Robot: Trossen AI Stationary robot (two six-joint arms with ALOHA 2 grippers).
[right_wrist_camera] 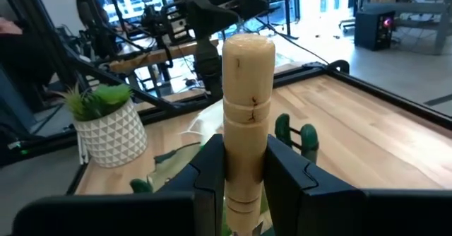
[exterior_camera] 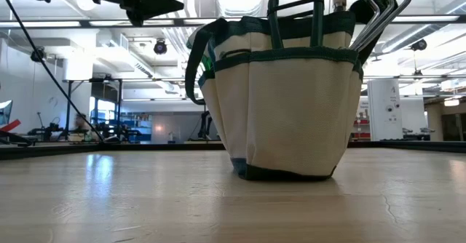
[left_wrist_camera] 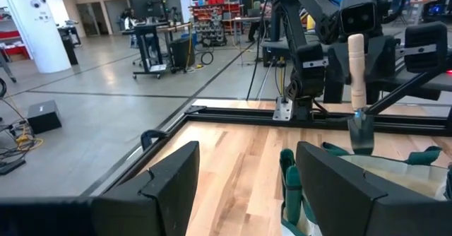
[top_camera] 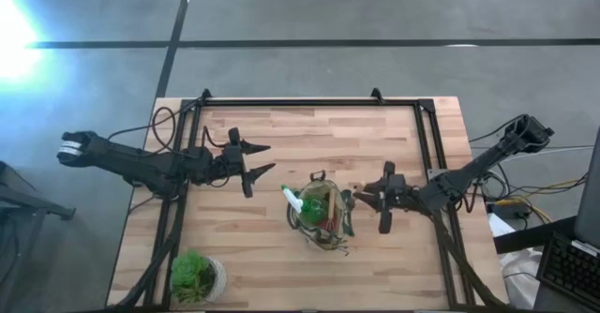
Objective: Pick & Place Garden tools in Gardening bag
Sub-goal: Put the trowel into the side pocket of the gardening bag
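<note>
The counter (top_camera: 375, 257) carries the gardening bag (top_camera: 322, 215) near the middle of its front half, standing upright, with a green spray bottle (top_camera: 296, 201) poking from its left side. A leafy plant in a pale pot (top_camera: 196, 275) sits at the front-left corner, well apart from the bag. The right claw (top_camera: 364, 199) hovers just beside the bag's right rim, clamped on an upright wooden tool handle (right_wrist_camera: 244, 137); the tool's dark metal head points down. The left claw (top_camera: 262, 159) waits with fingers spread, left of the bag. The bag's contents are hard to make out.
</note>
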